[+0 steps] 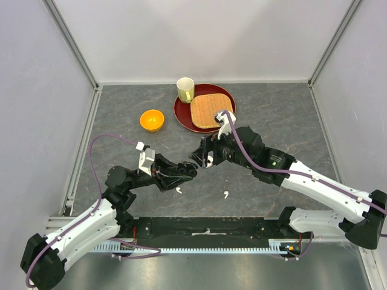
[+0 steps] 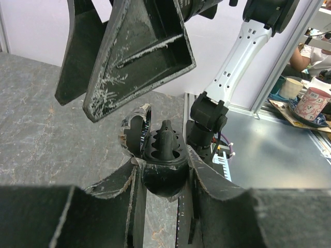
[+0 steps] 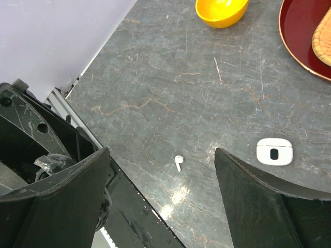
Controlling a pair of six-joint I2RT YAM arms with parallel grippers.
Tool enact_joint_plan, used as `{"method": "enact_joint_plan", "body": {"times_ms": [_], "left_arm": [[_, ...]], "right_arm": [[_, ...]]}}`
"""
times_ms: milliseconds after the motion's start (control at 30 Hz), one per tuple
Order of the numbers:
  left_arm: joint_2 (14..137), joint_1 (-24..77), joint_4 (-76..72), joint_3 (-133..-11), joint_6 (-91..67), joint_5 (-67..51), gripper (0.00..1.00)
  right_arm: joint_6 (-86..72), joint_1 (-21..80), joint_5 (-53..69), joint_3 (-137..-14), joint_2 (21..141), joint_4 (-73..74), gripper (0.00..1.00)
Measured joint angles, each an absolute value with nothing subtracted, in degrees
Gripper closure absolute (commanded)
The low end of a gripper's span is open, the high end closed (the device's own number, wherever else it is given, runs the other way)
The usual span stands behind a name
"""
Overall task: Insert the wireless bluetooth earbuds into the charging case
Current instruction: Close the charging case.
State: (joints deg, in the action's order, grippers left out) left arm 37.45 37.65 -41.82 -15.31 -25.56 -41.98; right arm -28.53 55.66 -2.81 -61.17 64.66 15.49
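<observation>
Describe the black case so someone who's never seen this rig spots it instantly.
Follow the left arm out over the table to the left tool. Clamped between its fingers is the black charging case, a rounded shell with its lid hinged open. Unlike the white case lying flat nearby, it is black and held.

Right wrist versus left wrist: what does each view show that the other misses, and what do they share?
Only the right wrist view shows a white bud lying on the table, a white case, the orange bowl and the red plate. Only the left wrist view shows the left tool clamped on the black case, lid open. Both show the open right tool and the grey table.
</observation>
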Motion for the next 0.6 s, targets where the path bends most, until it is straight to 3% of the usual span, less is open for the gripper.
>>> {"method": "enact_joint_plan", "body": {"times_ms": [600], "left_arm": [[38.22, 37.74, -39.83, -14.66, -25.54, -40.16, 0.98]], "right_arm": [[-29.58, 55.24, 3.16, -56.84, 65.19, 13.65, 0.11]]}}
